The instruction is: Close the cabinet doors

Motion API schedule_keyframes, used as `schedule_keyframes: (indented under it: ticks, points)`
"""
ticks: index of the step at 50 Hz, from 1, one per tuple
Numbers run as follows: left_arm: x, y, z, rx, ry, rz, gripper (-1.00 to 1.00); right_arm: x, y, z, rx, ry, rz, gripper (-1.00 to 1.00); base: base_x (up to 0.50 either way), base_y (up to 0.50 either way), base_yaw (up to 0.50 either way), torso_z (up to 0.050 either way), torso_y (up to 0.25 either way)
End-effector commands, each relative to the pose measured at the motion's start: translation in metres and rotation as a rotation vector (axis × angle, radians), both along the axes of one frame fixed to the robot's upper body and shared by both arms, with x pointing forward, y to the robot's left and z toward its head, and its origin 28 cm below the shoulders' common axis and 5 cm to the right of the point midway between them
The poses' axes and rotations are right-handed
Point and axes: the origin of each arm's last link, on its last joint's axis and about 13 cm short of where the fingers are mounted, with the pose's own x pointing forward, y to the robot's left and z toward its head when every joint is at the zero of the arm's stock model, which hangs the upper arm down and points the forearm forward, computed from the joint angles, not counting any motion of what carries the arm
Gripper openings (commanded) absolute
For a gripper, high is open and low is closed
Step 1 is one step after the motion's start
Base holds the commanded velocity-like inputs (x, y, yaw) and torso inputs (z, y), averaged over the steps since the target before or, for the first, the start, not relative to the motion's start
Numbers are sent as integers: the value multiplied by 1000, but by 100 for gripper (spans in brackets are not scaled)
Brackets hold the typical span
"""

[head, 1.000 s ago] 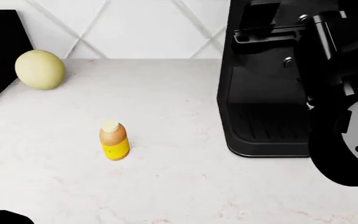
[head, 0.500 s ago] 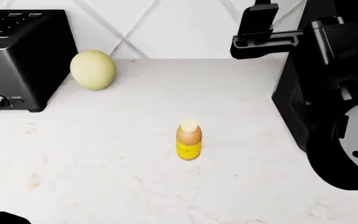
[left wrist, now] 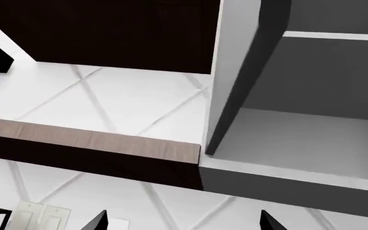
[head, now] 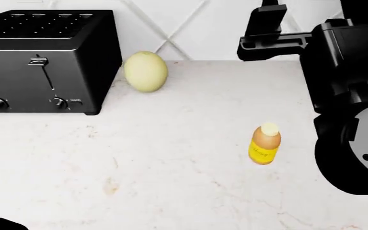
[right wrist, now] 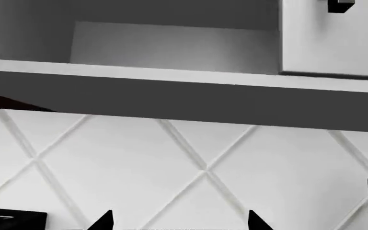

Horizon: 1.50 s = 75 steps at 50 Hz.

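Left wrist view shows the open grey cabinet door (left wrist: 235, 76) at upper centre; approach step, both claws spread empty, needing a push.

Bright, even render light, all views sharp.
Toaster (head: 43, 62) casts no visible shadow on the counter (head: 171, 182) toward 6 o'clock; no glare.

Toaster (head: 43, 60) cut off at left edge
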Motion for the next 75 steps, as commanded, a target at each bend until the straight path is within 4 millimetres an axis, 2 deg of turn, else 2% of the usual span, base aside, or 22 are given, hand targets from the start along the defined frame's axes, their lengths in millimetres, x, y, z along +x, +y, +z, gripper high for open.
schedule_keyframes:
  ticks: [1, 18, 37, 47, 50, 58, 66, 75]
  points:
    - [1, 0, 3, 1, -4, -4, 100, 3, -3, -1, 38, 30, -1, 100, 0, 0, 0, 0, 0]
    - [3, 17, 56, -84, -78, 47, 100, 3, -8, -8, 39, 53, -18, 100, 0, 0, 0, 0, 0]
    - [5, 39, 69, -148, -92, 144, 100, 3, -10, -10, 30, 66, -31, 100, 0, 0, 0, 0, 0]
    - [3, 49, 83, -156, -104, 169, 100, 4, -11, -11, 34, 71, -32, 100, 0, 0, 0, 0, 0]
    - [5, 54, 92, -152, -95, 172, 100, 4, -11, -11, 33, 73, -31, 100, 0, 0, 0, 0, 0]
    - [5, 66, 138, -90, -96, 224, 100, 3, -11, -12, 30, 74, -25, 100, 0, 0, 0, 0, 0]
    - [13, 56, 164, -43, -21, 67, 100, 2, -11, -14, 31, 76, -16, 100, 0, 0, 0, 0, 0]
    - [15, 40, 171, -12, 8, -18, 100, 3, -12, -16, 33, 82, -13, 100, 0, 0, 0, 0, 0]
